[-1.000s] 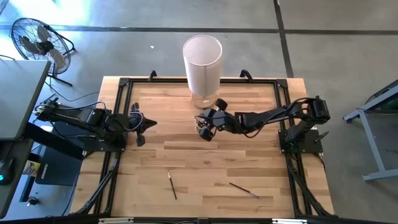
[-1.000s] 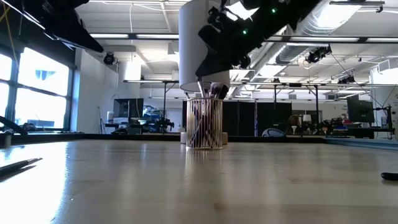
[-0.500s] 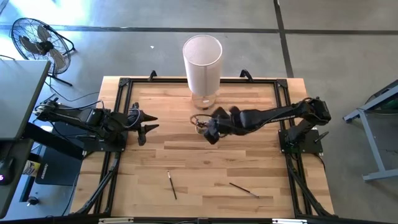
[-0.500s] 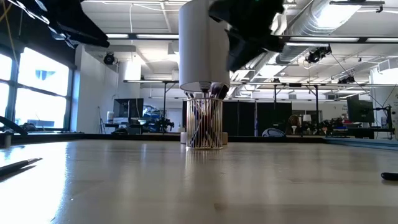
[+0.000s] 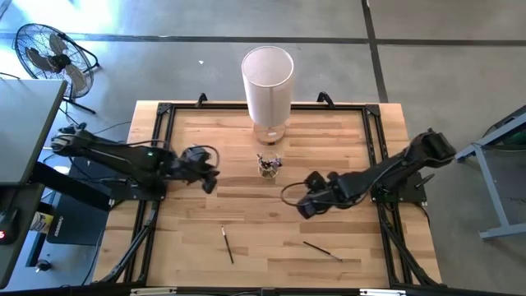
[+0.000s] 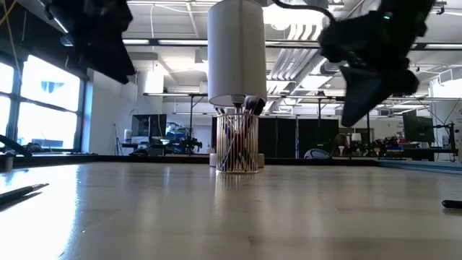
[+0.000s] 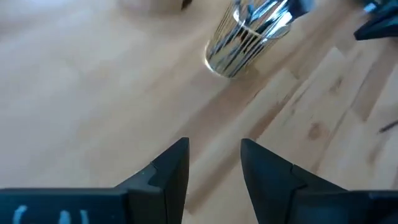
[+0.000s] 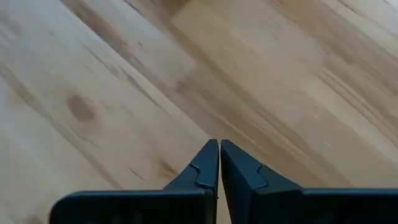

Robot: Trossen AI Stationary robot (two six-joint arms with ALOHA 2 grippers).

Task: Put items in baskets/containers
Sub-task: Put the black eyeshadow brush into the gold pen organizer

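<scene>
A small gold-coloured wire cup (image 5: 268,165) stands upright on the table's middle, with several thin brushes (image 6: 238,137) standing in it. Two more brushes lie flat near the front edge, one left of centre (image 5: 227,244) and one right of centre (image 5: 322,248). My left gripper (image 7: 214,155) is open above bare wood left of the cup (image 7: 242,37), pointing slantwise toward it. My right gripper (image 8: 219,149) is shut with nothing in it, above bare wood to the near right of the cup (image 5: 302,205).
A tall white cylinder (image 5: 268,82) stands at the far edge, right behind the cup. The wooden tabletop (image 5: 246,205) is framed by dark rails. A fan (image 5: 51,59) stands on the floor beyond the far left corner.
My right gripper has left the spot over the cup and swung toward the table's near right, sinking a little and rolling. The cup, uncovered now, has stayed in place. My left gripper has moved toward the table's right, nearer the cup, and has rolled.
</scene>
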